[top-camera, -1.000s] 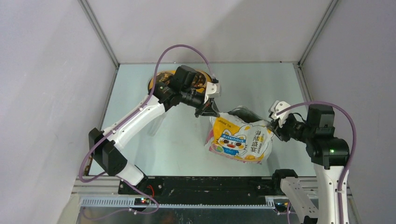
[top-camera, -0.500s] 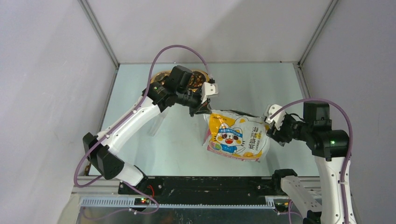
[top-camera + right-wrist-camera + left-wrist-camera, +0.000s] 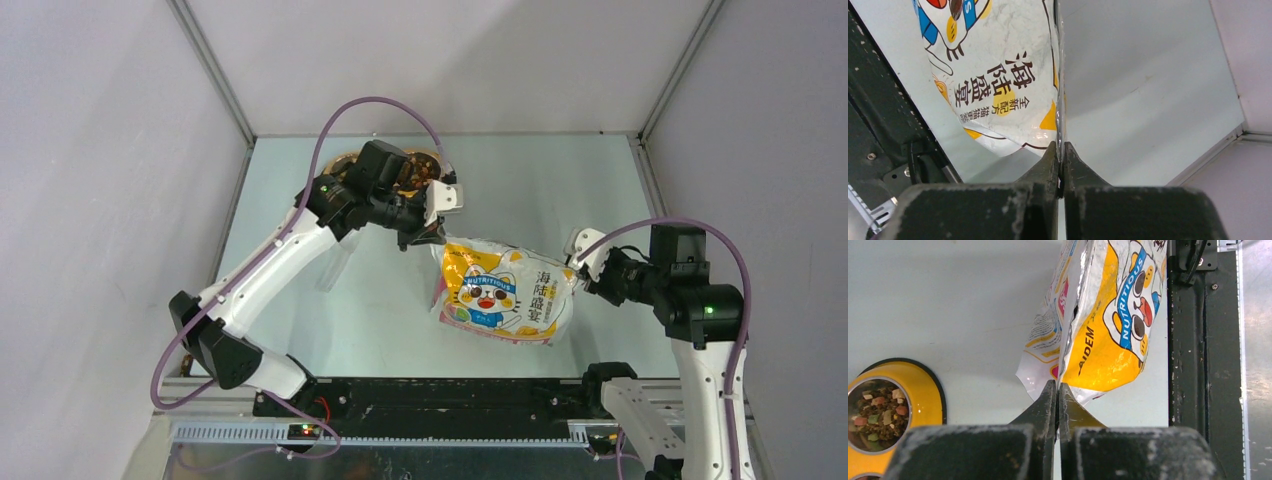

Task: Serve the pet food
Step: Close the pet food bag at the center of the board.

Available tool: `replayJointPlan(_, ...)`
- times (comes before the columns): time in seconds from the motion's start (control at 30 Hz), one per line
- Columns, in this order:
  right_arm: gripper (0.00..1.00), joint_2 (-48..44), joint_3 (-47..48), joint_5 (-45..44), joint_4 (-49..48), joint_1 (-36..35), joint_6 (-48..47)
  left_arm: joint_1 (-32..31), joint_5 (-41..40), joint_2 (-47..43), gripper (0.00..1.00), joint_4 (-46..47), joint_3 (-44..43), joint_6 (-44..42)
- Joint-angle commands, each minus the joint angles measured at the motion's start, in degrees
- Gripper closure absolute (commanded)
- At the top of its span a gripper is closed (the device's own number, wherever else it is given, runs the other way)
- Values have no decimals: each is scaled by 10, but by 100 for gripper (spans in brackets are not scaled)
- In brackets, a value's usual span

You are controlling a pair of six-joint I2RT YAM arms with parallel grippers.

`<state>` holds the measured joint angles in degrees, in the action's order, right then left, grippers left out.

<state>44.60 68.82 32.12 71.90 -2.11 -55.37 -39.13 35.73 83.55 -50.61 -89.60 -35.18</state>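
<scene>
The bag [image 3: 500, 295] is glossy yellow, white and pink, printed with a cartoon cat (blue band, black lettering). The feeder [image 3: 923, 390] is yellow, edged black; its kibble [image 3: 878, 412] mixes brown, reddish and green.

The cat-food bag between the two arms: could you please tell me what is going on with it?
Both arms hold the bag, one at each end. The left claw is shut on one corner, the right claw on the opposite edge, so the bag is stretched between them over the table. The feeder at the far left already has kibble in both bowls.
</scene>
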Motion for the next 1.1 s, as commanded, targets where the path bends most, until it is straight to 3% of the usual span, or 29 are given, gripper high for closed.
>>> replayJointPlan(0.0,100,10,2,-43,56,37,-88,30,-76,-43,100,-50,-45,-52)
replayJointPlan(0.1,100,38,13,23,111,56,-123,28,-78,-43,100,-61,-46,-65)
replayJointPlan(0.27,100,54,8,73,105,75,-116,21,-105,-43,99,-69,-57,-79)
replayJointPlan(0.3,100,49,1,77,91,81,-115,21,-101,-42,90,-71,-66,-80)
replayJointPlan(0.33,100,37,-5,81,79,83,-107,19,-88,-41,67,-79,-71,-83)
replayJointPlan(0.4,100,22,-6,87,74,83,-101,17,-66,-36,47,-94,-87,-92)
replayJointPlan(0.47,100,13,-6,87,74,83,-95,6,-59,-28,40,-104,-101,-100)
replayJointPlan(0.9,100,-2,-5,74,73,83,-77,-89,-133,50,35,-119,-140,-109)
replayJointPlan(1.07,100,-6,-5,77,70,83,-73,-105,-154,70,54,-121,-142,-94)
